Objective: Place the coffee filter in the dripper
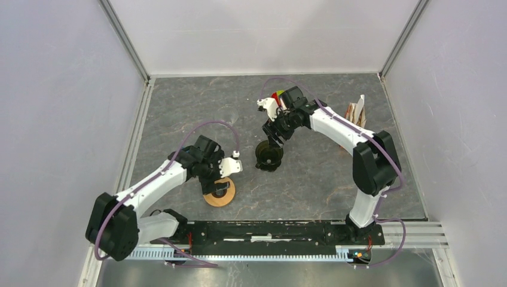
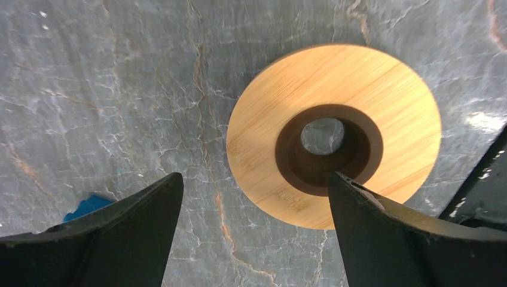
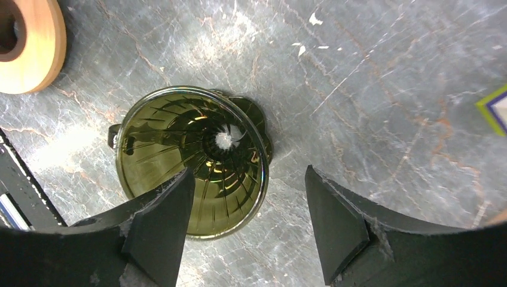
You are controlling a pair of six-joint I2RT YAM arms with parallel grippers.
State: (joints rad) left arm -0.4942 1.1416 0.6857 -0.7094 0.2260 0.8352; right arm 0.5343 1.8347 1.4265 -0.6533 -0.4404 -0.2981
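The dripper (image 3: 179, 143) stands mouth-up beneath the right gripper (image 3: 248, 174), jaws spread, seemingly touching nothing.

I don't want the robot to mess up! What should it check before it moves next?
1. Right gripper, jaws open: ok.
2. Left gripper, jaws open: ok.
3. The dark ribbed glass funnel stands mouth up below the right jaws: ok.
4. Funnel empty, ready for a filter: ok.
5. Funnel seated in the round tan wooden ring: not ok. The ring lies apart from it on the grey table, under the left jaws.
6. The white paper coffee filter located: cannot tell. No view shows it clearly.
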